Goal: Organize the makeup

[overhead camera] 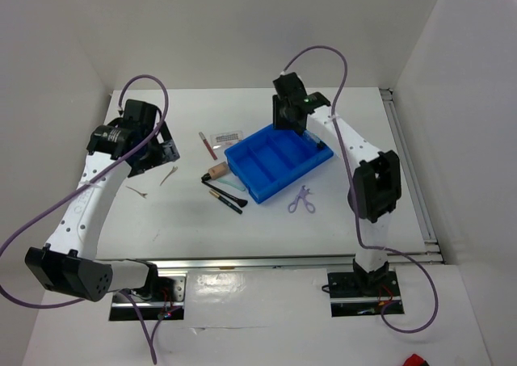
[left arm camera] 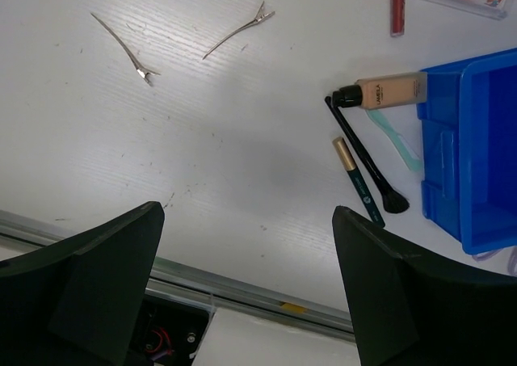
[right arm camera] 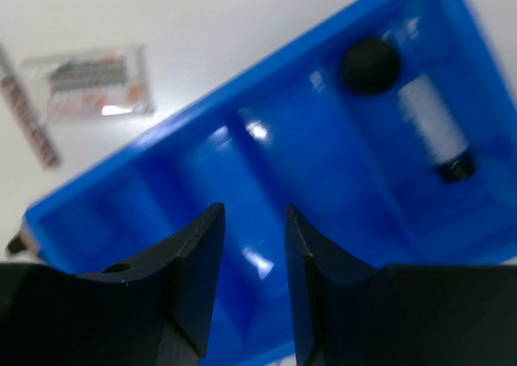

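Beside tray (left arm camera: 443,152): tube (left arm camera: 392,91), print too small to read; brush (left arm camera: 363,160), pencil (left arm camera: 355,176), two clips (left arm camera: 125,47). Within tray's end compartment: jar (right arm camera: 369,65), bottle (right arm camera: 432,128). Left gripper (left arm camera: 246,212) wide, empty; right gripper (right arm camera: 253,212) narrow, empty, above tray.

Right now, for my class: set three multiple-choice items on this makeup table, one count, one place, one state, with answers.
1. How many thin clips lie on the table? A four; B one; C two.
2. Where is the black round jar? A beside the clips; B in the blue tray; C at the table's far edge.
3. The left gripper is: A open, empty; B shut, empty; C shut on a clip.
Answers: C, two lie apart on bare table; B, it sits in an end compartment by the bottle; A, its fingers stand wide, nothing between.
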Robot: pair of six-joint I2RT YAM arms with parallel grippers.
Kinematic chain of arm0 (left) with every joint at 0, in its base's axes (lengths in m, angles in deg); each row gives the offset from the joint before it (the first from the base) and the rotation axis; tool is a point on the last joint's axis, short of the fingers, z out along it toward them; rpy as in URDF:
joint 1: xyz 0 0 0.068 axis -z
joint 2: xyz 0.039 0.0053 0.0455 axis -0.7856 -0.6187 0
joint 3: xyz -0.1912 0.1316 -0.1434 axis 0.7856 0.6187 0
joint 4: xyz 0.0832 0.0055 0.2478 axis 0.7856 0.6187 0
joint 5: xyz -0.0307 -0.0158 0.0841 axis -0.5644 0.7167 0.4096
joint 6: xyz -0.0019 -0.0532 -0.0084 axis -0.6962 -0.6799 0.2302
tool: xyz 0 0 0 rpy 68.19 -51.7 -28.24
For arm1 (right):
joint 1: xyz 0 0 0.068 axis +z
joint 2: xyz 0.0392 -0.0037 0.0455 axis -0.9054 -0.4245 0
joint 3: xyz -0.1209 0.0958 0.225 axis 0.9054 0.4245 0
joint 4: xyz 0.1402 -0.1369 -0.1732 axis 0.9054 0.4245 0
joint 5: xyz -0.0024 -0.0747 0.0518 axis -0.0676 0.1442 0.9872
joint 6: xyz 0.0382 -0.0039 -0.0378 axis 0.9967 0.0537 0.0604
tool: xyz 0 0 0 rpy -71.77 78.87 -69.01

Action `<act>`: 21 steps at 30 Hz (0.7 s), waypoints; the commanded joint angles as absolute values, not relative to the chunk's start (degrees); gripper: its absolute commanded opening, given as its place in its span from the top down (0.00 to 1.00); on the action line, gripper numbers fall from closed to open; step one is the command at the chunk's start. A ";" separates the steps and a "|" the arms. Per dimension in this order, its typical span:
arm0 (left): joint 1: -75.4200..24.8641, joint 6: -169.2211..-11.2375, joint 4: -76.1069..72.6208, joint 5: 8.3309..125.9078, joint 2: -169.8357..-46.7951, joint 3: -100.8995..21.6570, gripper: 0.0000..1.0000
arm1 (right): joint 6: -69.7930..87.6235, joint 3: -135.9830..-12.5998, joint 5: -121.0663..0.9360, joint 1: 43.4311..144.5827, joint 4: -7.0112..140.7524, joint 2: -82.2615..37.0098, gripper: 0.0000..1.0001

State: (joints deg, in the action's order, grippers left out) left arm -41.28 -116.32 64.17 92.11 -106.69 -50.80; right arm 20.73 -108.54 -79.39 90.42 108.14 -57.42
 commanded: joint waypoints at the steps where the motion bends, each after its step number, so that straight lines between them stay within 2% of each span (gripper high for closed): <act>1: -42.11 -115.13 63.29 91.73 -106.65 -52.53 0.00 | 24.14 -100.29 -82.03 92.74 109.96 -46.42 0.57; 3: -42.11 -115.12 63.29 91.73 -106.65 -52.53 0.00 | 26.09 -89.40 -82.21 92.74 109.17 -37.73 0.55; 5: -42.11 -114.60 63.29 91.73 -106.65 -52.53 0.00 | 28.37 -82.80 -81.69 92.74 108.64 -32.19 0.48; 8: -42.11 -115.12 62.76 90.59 -107.18 -52.01 0.00 | 32.49 -69.45 -80.98 92.21 110.29 -23.74 0.48; 11: -42.11 -115.12 62.06 89.79 -107.18 -51.48 0.00 | 34.88 -63.10 -78.96 92.21 110.76 -22.58 0.46; 16: -42.64 -114.60 61.44 88.48 -107.87 -52.08 0.00 | 37.60 -58.52 -75.71 92.21 105.92 -24.16 0.22; 21: -42.64 -114.07 62.06 87.95 -109.11 -54.11 0.00 | 37.61 -59.04 -75.70 92.21 103.37 -29.94 0.22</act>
